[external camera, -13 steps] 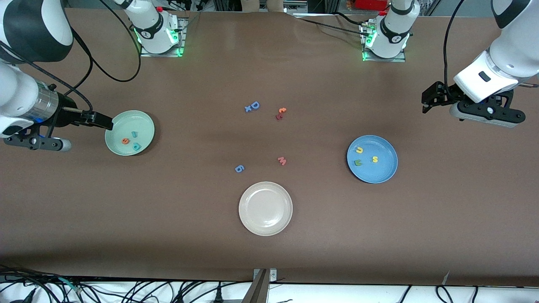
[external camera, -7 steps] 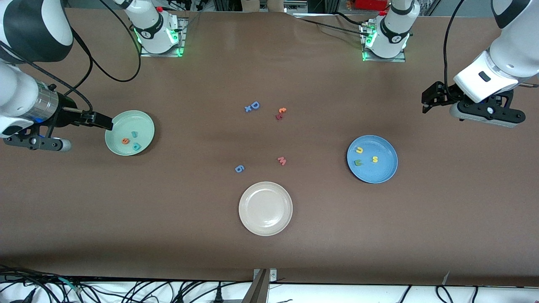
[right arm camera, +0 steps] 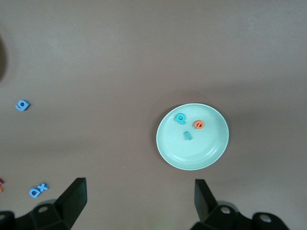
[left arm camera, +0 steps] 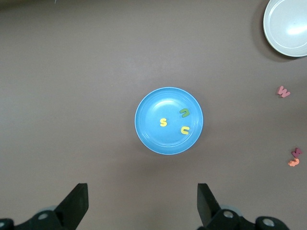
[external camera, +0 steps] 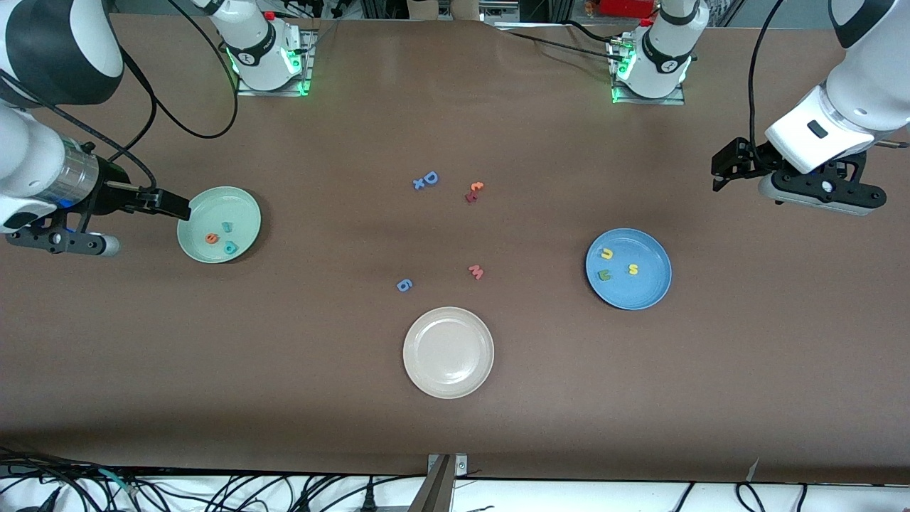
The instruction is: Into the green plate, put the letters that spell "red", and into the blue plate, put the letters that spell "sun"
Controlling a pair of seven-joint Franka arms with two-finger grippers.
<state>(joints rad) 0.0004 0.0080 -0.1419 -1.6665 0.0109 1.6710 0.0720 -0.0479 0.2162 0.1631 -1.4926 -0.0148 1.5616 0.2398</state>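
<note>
The green plate (external camera: 213,206) lies toward the right arm's end of the table and holds an orange "e" (external camera: 211,238), a teal "r" (external camera: 227,227) and a teal "d" (external camera: 230,247). My right gripper (external camera: 170,205) hangs open and empty by that plate's rim. The blue plate (external camera: 643,288) toward the left arm's end holds a yellow "n" (external camera: 606,254), a green "u" (external camera: 604,274) and a yellow "s" (external camera: 632,269). Over bare table near it, my left gripper (external camera: 725,171) is open and empty. Each wrist view shows its plate (right arm camera: 192,155) (left arm camera: 153,134) past open fingers.
A cream-white plate (external camera: 448,352) sits empty nearest the front camera. Loose on the middle of the table are a blue "D" with "x" (external camera: 426,180), a red-orange letter pair (external camera: 474,191), a pink "w" (external camera: 476,272) and a blue "6" (external camera: 404,285).
</note>
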